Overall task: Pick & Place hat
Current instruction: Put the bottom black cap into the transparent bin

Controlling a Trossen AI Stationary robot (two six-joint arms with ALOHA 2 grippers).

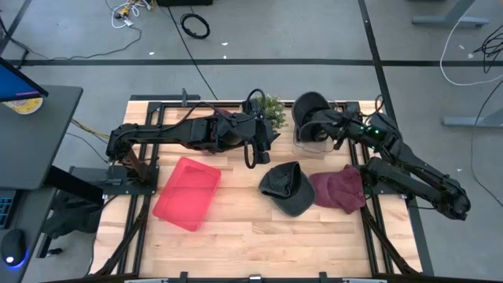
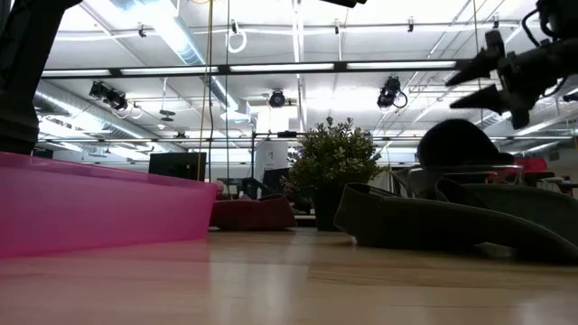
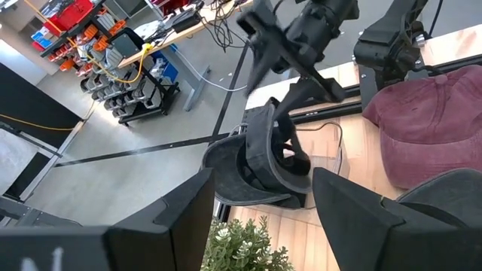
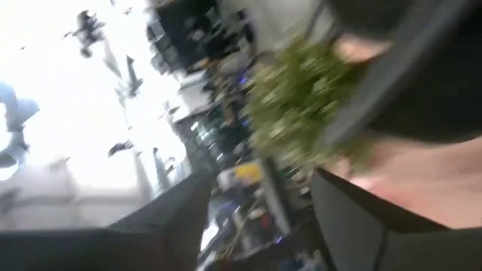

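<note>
Hats: four on the tabletop (image 1: 236, 228), with a second maroon one under the left arm. Black hat (image 1: 310, 110) sits at the far edge, right of centre, on top of a clear container (image 1: 313, 135). Grey hat (image 1: 287, 187) lies flat near the middle, toward the right. Maroon hat (image 1: 339, 189) is just beside it at the right edge, the two touching or nearly so.

Right hand (image 1: 334, 122) is up at the far edge, right at the black hat's side. Left wrist view shows its fingers (image 3: 301, 86) spread, above the black hat (image 3: 260, 162), not gripping it. Whether a fingertip touches the brim, can't tell.

Left hand (image 1: 259, 149) hangs near the far edge, about midway across, beyond the grey hat. Fingers apart, nothing between them.

Pink tray (image 1: 187, 192) lies toward the left edge, turned at an angle, well apart from the grey hat. Small plant (image 1: 272, 108) stands at the far edge, between the left arm's wrist and the black hat. Low view shows plant (image 2: 332, 167) behind the grey hat (image 2: 452, 221), tray wall (image 2: 99, 208) to its left.
</note>
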